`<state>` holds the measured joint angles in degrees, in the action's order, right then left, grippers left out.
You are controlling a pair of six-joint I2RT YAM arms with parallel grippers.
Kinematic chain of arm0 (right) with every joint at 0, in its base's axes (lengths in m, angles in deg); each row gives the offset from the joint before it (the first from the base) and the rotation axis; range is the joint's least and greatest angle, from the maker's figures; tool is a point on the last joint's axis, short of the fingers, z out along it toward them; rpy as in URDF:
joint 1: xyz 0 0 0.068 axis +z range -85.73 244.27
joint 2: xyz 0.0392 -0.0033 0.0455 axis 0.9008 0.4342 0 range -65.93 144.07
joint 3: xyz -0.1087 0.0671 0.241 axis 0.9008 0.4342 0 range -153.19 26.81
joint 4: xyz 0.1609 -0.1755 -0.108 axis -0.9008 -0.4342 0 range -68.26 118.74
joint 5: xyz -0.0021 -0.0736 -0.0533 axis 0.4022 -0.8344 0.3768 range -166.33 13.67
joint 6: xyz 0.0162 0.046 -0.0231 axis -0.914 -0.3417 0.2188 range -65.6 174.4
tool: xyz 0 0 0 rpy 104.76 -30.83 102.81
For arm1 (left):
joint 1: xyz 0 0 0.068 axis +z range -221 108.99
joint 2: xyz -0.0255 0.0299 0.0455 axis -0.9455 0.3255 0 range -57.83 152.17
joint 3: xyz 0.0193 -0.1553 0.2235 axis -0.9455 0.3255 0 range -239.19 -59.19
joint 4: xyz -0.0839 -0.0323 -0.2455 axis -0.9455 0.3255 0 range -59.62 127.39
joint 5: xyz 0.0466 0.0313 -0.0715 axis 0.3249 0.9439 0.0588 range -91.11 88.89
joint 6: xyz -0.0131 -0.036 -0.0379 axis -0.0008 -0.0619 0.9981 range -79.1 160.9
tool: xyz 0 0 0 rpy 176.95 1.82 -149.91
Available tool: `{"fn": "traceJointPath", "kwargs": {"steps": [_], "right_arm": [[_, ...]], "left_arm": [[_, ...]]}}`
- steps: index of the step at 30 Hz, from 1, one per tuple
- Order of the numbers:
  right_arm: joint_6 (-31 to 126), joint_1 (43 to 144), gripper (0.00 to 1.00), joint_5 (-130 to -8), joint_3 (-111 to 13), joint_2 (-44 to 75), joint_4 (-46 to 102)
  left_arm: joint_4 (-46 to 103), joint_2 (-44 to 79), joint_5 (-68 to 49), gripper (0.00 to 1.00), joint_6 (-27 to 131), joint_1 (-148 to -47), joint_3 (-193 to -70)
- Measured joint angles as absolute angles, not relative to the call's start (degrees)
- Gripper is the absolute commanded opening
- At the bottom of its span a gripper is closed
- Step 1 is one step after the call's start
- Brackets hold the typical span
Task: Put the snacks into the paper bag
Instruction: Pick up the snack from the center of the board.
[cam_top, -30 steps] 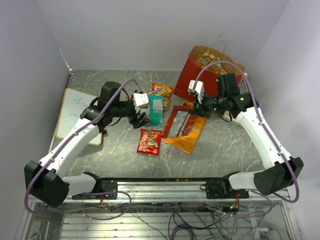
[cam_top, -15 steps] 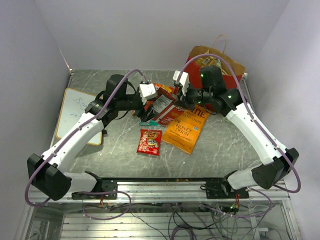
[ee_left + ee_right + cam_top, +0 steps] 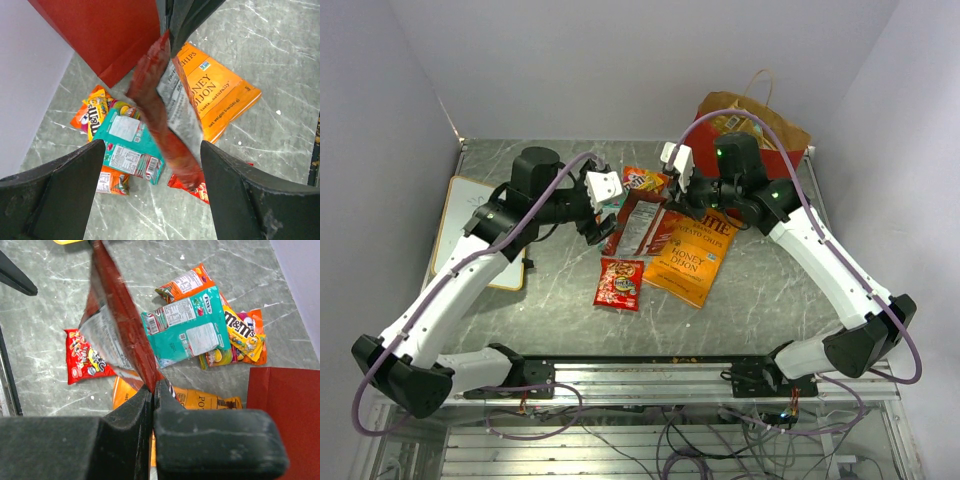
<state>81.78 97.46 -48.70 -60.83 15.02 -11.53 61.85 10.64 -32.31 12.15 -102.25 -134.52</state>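
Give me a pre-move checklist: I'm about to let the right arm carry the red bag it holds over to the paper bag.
1. Right gripper shut on large red snack bag: ok.
2. Left gripper open: ok.
3. Left gripper clear of that bag: cannot tell.
4. Paper bag mouth open: ok.
5. Held bag's lower end lifted off the orange Honey Dijon chip bag: cannot tell.

"HONEY DIJON" and "CHIPS" on the orange chip bag (image 3: pixel 215 95), "m&m's" on the yellow candy pack (image 3: pixel 239 332) — rest illegible
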Motion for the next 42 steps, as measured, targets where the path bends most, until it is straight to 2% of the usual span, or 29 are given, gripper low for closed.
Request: {"fn": "traceJointPath", "kwargs": {"steps": [11, 16, 21, 26, 28, 33, 34, 35, 38, 42], "right_arm": [[81.4, 98.5, 0.00, -47.8, -59.2, 14.5, -10.0], [80.5, 99.2, 0.00, -47.2, -59.2, 14.3, -9.5], [79.6, 99.6, 0.00, -46.0, -59.2, 14.1, -8.6], [78.6, 99.6, 0.00, -45.7, -59.2, 13.9, -7.8], [78.4, 99.6, 0.07, -45.6, -59.2, 13.8, -7.6], [76.8, 99.0, 0.47, -43.4, -55.4, 11.2, -4.0], [76.3, 98.3, 0.64, -42.4, -54.2, 10.1, -3.0], [75.6, 97.5, 0.73, -41.4, -53.2, 9.0, -2.1], [72.7, 93.6, 0.81, -38.1, -49.9, 5.6, 1.5], [66.2, 86.9, 0.85, -32.8, -43.5, 1.0, 10.3]], "left_arm": [[61.8, 13.1, -36.6, 0.84, 15.0, -102.2, -135.7], [59.9, 14.9, -39.7, 0.75, 18.9, -102.2, -135.1], [56.6, 16.0, -40.4, 0.47, 23.1, -102.2, -135.1], [53.5, 16.3, -42.3, 0.09, 25.9, -102.1, -133.4], [52.2, 16.2, -43.7, 0.07, 26.9, -101.5, -132.2], [48.7, 14.1, -47.2, 0.07, 30.9, -98.3, -128.6], [48.0, 13.5, -47.9, 0.07, 32.2, -97.4, -128.1], [47.2, 12.9, -48.2, 0.07, 33.5, -96.6, -127.9], [44.6, 11.1, -49.6, 0.07, 37.4, -94.5, -127.8], [40.2, 8.3, -51.9, 0.07, 42.6, -91.5, -127.8]]}}
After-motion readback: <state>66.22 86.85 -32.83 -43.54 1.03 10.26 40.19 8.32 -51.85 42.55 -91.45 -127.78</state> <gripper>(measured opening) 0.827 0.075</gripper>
